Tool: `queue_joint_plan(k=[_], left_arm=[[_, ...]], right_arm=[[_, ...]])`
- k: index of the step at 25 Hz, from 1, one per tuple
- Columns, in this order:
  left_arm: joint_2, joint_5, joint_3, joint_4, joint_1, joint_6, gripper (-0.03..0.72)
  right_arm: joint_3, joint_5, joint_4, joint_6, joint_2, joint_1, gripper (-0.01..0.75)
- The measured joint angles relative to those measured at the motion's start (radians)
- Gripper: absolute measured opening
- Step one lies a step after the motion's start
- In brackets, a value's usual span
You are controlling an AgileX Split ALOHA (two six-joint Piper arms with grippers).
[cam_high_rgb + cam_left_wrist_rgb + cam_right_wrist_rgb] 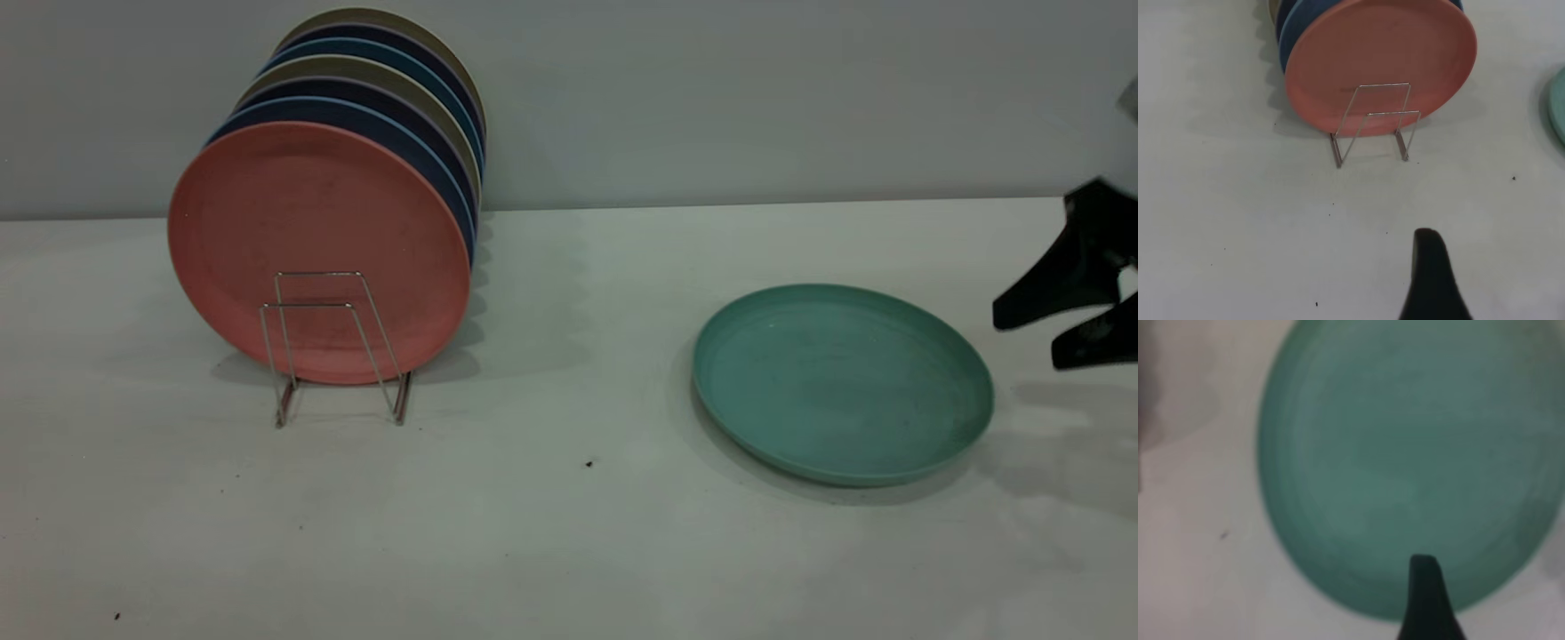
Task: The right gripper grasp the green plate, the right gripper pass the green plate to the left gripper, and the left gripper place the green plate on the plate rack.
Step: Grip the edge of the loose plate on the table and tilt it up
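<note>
Only one dark finger (1431,280) of the left hand shows, in its own wrist view, but that hand is spread; it hangs over bare bench in front of the plate rack (333,342). The right hand (1036,338) pokes in from the edge of the exterior view, its arm mostly cut off. Its two black wedge fingers are apart and hold nothing, hovering just beside the far-right rim of the green plate (840,382).

That plate lies flat on the white bench (551,533), face up, well apart from the rack. In the right wrist view it fills most of the picture, blurred, with one finger (1426,600) over its near edge.

The wire rack holds a row of plates on edge: a salmon-pink plate (316,244) at the front, then dark blue plates (373,116) and olive-grey ones, mostly hidden behind one another. Two empty wire loops stand before the pink plate. A small dark speck (589,463) lies between rack and green plate.
</note>
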Motion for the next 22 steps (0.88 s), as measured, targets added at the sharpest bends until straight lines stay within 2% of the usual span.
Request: queue_joint_plan(k=[12,22], left_arm=[[0.000,0.000,0.000,-0.001,0.000,0.000,0.519],[0.000,-0.003,0.000,-0.001,0.000,-0.001,0.519]], right_arm=[[-0.198,0.004,0.008,-0.006,0.229,-0.012,0.534],[-0.240,0.017,0.062,-0.018,0.315,0.013,0.534]])
